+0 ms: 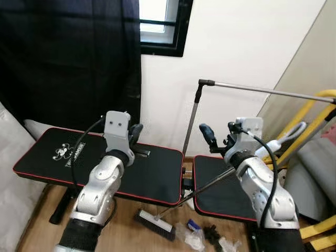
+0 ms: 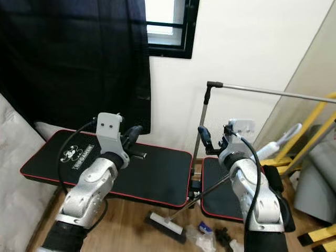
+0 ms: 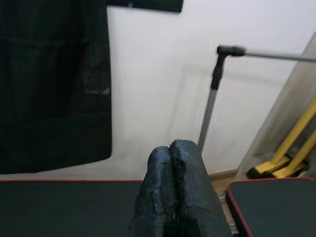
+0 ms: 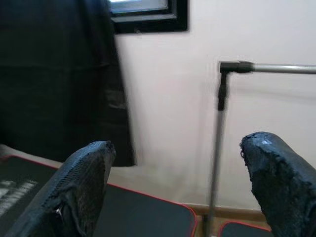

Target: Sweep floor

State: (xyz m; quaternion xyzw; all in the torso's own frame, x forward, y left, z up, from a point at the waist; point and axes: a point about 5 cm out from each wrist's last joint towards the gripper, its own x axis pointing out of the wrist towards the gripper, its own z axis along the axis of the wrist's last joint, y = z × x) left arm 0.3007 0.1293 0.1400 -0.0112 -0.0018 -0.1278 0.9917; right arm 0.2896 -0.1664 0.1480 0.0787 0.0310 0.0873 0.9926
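Observation:
A broom lies on the wooden floor with its brush head (image 1: pixel 156 223) in front of the bench. Its thin handle (image 1: pixel 210 184) slants up to the right and passes under my right forearm. Clear wrappers (image 1: pixel 191 236) and small dark bits (image 1: pixel 212 232) lie on the floor beside the brush. My left gripper (image 1: pixel 135 131) is raised over the bench, with its fingers (image 3: pixel 170 182) pressed together on nothing. My right gripper (image 4: pixel 180 173) is held up above the broom handle, open wide and empty.
A black bench with red trim (image 1: pixel 47 168) spans the room ahead, with a second pad (image 1: pixel 215 197) to its right. A metal rack pole (image 1: pixel 191 123) with a horizontal bar (image 1: pixel 262 90) stands by the white wall. Yellow tubing (image 1: pixel 315 131) crowds the right side, and a black curtain (image 1: pixel 68 63) hangs at left.

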